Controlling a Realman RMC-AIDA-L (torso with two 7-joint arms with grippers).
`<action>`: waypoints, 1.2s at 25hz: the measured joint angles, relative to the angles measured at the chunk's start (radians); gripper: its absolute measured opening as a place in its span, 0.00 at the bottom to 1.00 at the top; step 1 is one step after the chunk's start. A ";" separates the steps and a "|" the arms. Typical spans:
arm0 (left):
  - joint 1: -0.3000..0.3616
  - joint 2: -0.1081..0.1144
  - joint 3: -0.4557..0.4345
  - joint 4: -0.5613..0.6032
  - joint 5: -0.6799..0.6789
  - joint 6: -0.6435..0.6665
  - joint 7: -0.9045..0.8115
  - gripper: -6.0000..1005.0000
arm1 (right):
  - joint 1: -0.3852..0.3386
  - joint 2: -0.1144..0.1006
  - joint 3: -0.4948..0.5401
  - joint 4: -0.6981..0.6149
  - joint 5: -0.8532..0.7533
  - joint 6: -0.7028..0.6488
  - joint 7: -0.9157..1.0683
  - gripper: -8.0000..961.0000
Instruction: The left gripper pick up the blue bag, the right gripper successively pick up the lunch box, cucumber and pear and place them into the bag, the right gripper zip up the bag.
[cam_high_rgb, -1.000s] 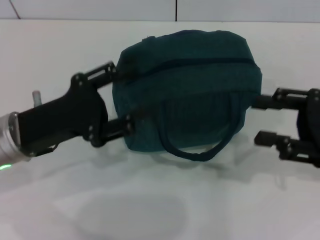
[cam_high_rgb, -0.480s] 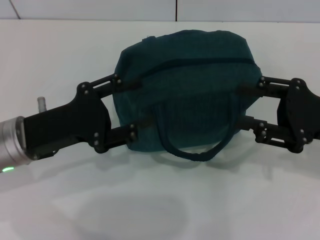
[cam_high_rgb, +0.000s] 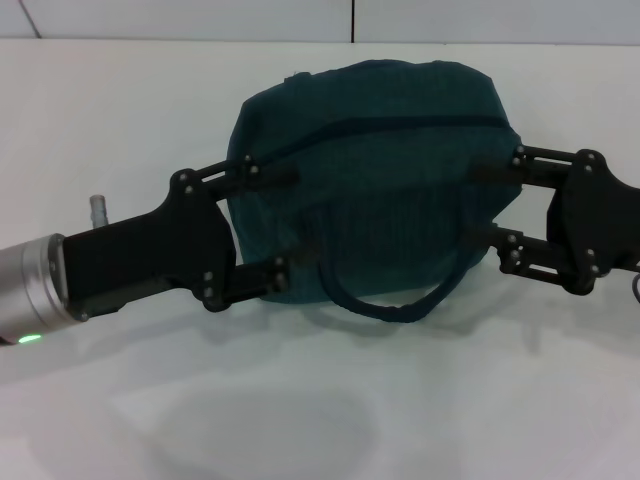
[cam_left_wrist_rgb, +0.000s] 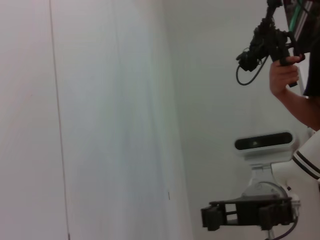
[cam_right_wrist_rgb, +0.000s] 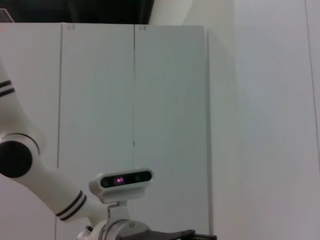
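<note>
White worktop (cam_high_rgb: 320, 420) underneath. Blue bag (cam_high_rgb: 370, 180) resting upon it at centre, zipped, carry handle drooping forward. Left claw (cam_high_rgb: 282, 222) spread wide, held above the bag's left end, fingers hovering over the fabric. Right claw (cam_high_rgb: 482, 200) likewise spread above the bag's right end, not clenched.

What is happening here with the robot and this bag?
Two black grippers are at a dark blue bag on the white table. The left gripper has its fingers spread above the bag's left end, and the right gripper does the same at the right end. The zipper looks shut, and no lunch box, cucumber or pear is in view.
</note>
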 joint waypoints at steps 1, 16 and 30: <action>0.000 -0.002 -0.002 0.003 0.003 -0.001 0.001 0.70 | 0.000 0.002 0.000 0.000 0.000 0.005 0.000 0.58; -0.005 -0.020 -0.004 0.006 0.005 -0.028 0.002 0.70 | 0.006 0.022 0.000 -0.019 -0.069 0.010 -0.048 0.58; 0.000 -0.021 -0.004 0.005 0.004 -0.029 0.001 0.69 | -0.003 0.046 0.026 -0.023 -0.073 0.015 -0.080 0.58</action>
